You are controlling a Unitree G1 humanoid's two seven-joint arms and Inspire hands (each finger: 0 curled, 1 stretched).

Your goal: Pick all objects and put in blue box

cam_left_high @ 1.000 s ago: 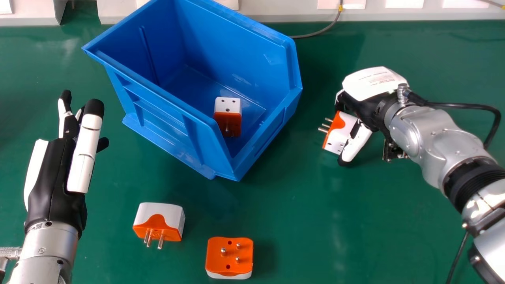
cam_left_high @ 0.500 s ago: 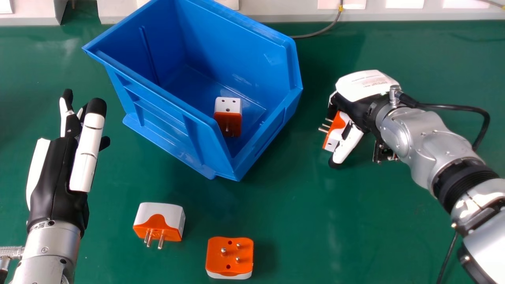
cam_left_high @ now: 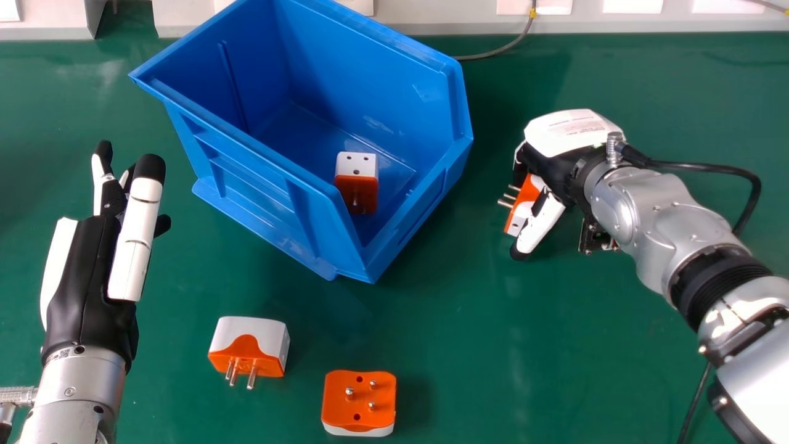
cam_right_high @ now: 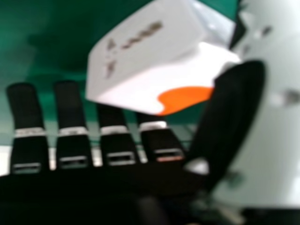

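Over a green surface [cam_left_high: 462, 345], a humanoid robot's black and white right hand [cam_left_high: 570, 135] straddles a white and orange plastic plug adapter [cam_left_high: 527, 190], thumb and fingers apart on either side of it and metal pins pointing toward an open blue plastic box [cam_left_high: 262, 185]. Inside the box sits a matching white and orange adapter [cam_left_high: 356, 176], while a pins-forward adapter [cam_left_high: 253, 345] and a pins-up adapter [cam_left_high: 359, 401] lie nearer the robot. At left, the black and white left hand [cam_left_high: 83, 277] is extended, fingers straight.
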